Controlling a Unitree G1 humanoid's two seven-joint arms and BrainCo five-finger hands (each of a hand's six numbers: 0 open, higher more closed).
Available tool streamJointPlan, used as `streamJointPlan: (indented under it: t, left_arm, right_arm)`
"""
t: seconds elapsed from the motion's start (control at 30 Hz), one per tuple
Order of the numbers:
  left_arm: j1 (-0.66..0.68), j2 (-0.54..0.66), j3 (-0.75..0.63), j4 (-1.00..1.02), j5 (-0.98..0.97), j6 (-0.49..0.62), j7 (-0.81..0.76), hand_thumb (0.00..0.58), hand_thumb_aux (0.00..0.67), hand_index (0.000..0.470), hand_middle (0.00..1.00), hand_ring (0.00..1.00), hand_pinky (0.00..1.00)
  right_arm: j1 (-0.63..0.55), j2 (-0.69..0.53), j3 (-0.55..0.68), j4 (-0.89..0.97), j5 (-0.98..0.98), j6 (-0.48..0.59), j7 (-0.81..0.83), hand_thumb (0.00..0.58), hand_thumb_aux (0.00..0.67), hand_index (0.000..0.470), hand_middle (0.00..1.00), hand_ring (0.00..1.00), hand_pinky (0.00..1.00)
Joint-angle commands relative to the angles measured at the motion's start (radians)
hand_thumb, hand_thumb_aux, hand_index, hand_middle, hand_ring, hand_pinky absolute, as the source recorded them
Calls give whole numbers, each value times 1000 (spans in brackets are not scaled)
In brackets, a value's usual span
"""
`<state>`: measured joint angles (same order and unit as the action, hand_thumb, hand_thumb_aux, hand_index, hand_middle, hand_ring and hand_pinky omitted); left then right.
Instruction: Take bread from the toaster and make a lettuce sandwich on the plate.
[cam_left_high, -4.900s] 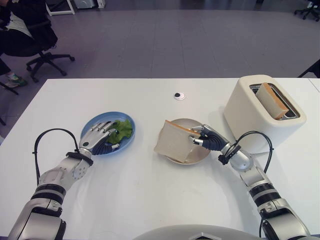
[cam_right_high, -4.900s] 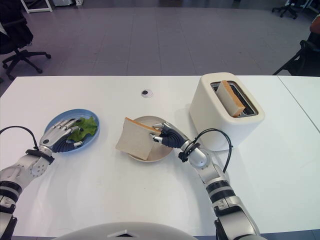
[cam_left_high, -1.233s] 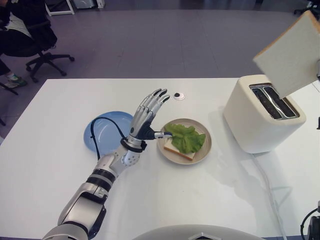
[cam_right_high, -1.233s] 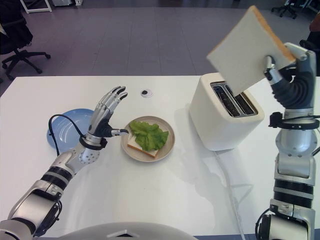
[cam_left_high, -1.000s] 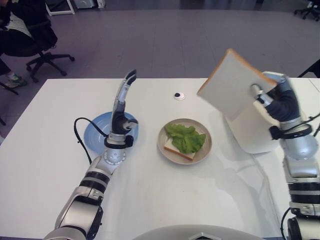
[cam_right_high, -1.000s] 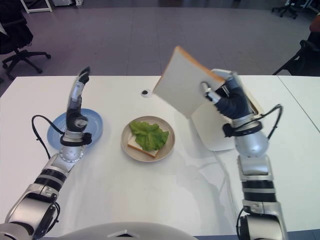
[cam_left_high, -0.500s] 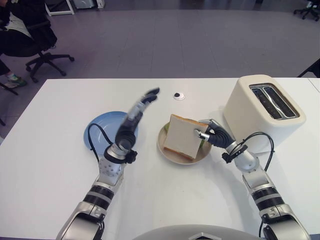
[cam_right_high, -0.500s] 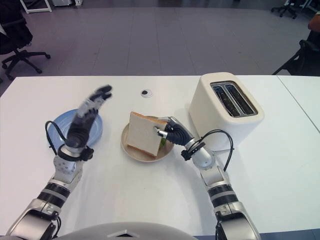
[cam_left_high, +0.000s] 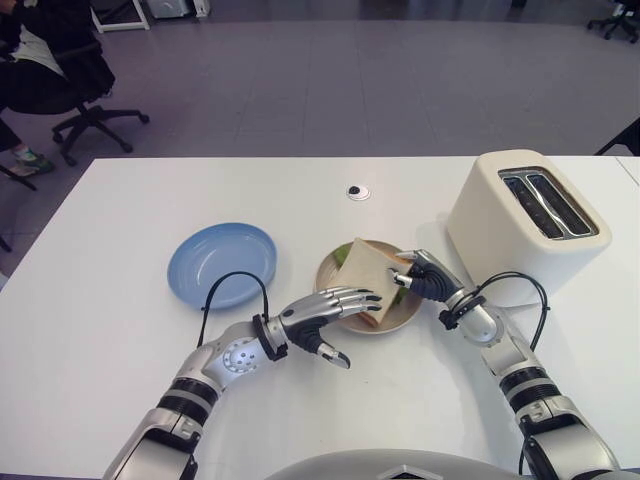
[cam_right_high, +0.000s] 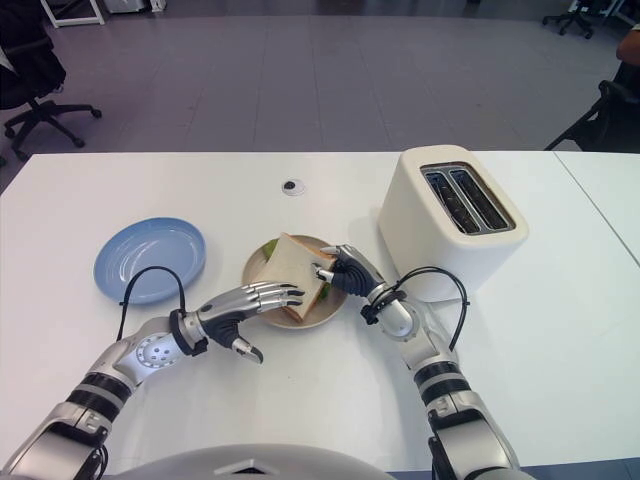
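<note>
A beige plate (cam_left_high: 404, 313) sits mid-table with the sandwich on it. The top bread slice (cam_left_high: 368, 281) lies nearly flat, tilted slightly, and a bit of green lettuce (cam_left_high: 344, 255) peeks out at its far left corner. My right hand (cam_left_high: 419, 278) is at the slice's right edge with its fingers curled on the bread. Spread flat at the plate's near left rim, my left hand (cam_left_high: 322, 314) is open, its fingertips at the bread's edge. The white toaster (cam_left_high: 520, 232) stands to the right with both slots empty.
An empty blue plate (cam_left_high: 220, 265) lies left of the beige plate. A small round grommet (cam_left_high: 358, 192) sits in the table further back. A black cable (cam_left_high: 522, 288) loops in front of the toaster. An office chair (cam_left_high: 70, 90) stands beyond the far left corner.
My right hand has lowered the bread slice from nearly upright onto the lettuce. My left hand has come across from the blue plate to the beige plate's near left rim.
</note>
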<state>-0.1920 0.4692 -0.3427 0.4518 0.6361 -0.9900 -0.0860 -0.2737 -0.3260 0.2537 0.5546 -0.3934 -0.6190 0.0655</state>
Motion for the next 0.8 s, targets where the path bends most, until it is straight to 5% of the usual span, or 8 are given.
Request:
streamJointPlan:
  t: [0.03, 0.1, 0.17, 0.33, 0.6, 0.67, 0.7, 0.8]
  left_arm:
    - [3, 26, -62, 104, 139, 109, 22, 0, 0, 0, 0, 0, 0]
    - [-8, 30, -74, 115, 161, 117, 67, 0, 0, 0, 0, 0, 0]
    - [-16, 36, -76, 107, 153, 111, 89, 0, 0, 0, 0, 0, 0]
    - [-24, 54, -101, 118, 149, 103, 112, 0, 0, 0, 0, 0, 0]
    - [-40, 39, -42, 59, 9, -10, 200, 0, 0, 0, 0, 0, 0]
    - [-47, 18, -1, 30, -112, -75, 218, 0, 0, 0, 0, 0, 0]
    - [-50, 9, 12, 18, -181, -104, 215, 83, 50, 35, 0, 0, 0]
    - [-35, 23, -69, -97, -579, -178, 136, 580, 670, 470, 180, 180, 180]
  right_arm:
    - [-12, -14, 11, 12, -21, -4, 2, 580, 670, 470, 808, 808, 808]
    - [-17, -14, 13, 16, -21, -10, 2, 564, 557, 391, 659, 659, 659]
    - [-19, -15, 1, 9, -5, -16, -3, 0, 0, 0, 541, 541, 541]
    - [-39, 16, -102, -34, 131, 8, -24, 0, 0, 0, 24, 24, 24]
    - [-1, 54, -185, -228, 408, 47, 125, 9, 5, 4, 0, 0, 0]
    - [45, 47, -121, -297, 441, 15, 231, 198, 126, 88, 0, 0, 0]
    - [66, 42, -93, -328, 464, 2, 283, 456, 360, 253, 102, 102, 102]
    - [129, 10, -29, -415, 554, -18, 441, 580, 670, 470, 914, 914, 914]
